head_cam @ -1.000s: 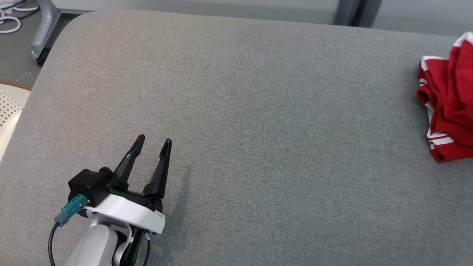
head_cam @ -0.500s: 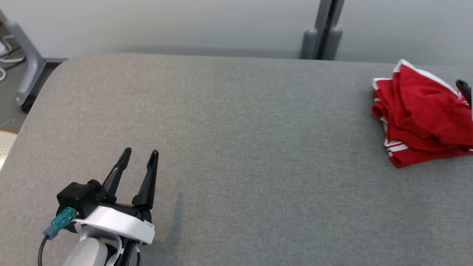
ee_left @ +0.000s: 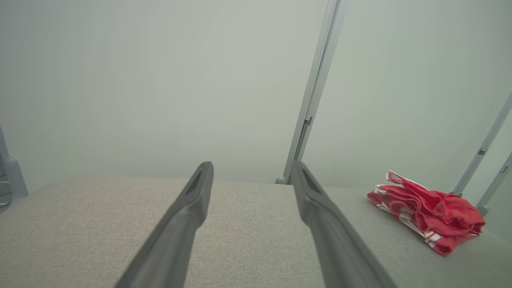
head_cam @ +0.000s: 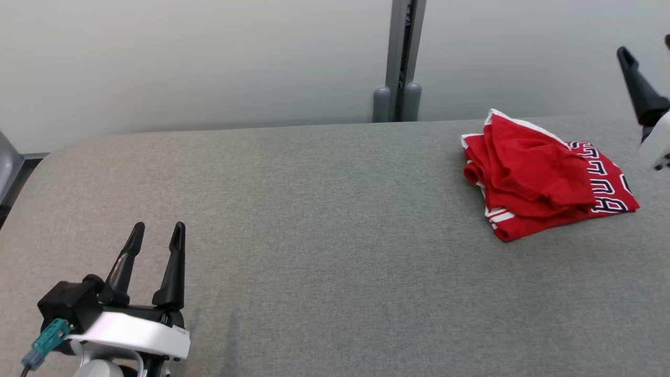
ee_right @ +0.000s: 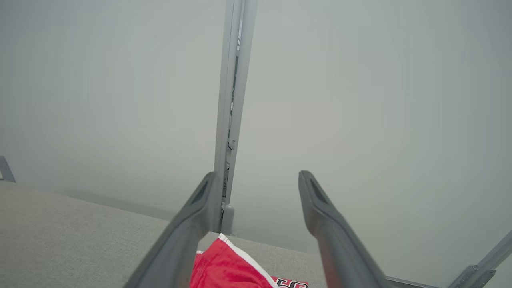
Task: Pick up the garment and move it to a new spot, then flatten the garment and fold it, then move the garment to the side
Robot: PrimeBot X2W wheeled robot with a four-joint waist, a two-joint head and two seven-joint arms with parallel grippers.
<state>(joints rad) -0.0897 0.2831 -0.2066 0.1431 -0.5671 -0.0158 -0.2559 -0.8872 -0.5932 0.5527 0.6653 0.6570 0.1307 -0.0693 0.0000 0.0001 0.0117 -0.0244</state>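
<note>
A red garment (head_cam: 539, 186) with white trim and dark lettering lies crumpled near the far right of the grey padded table (head_cam: 324, 235). It also shows at the right of the left wrist view as a bunched garment (ee_left: 430, 218), and its top edge pokes up as the garment (ee_right: 228, 266) low in the right wrist view. My left gripper (head_cam: 156, 235) stands open at the lower left, far from the cloth, with nothing between its fingers. My right gripper (ee_right: 256, 180) is open above the garment; one finger (head_cam: 637, 89) of it shows at the right edge of the head view.
A pale wall panel with a grey upright post (head_cam: 400, 63) stands right behind the table's far edge. The table's rounded left corner (head_cam: 47, 157) drops off to the floor. Wide bare fabric lies between the left gripper and the garment.
The head camera has tilted up and turned right, so the table and garment shifted left and down in view. The right gripper's finger has risen higher at the right edge.
</note>
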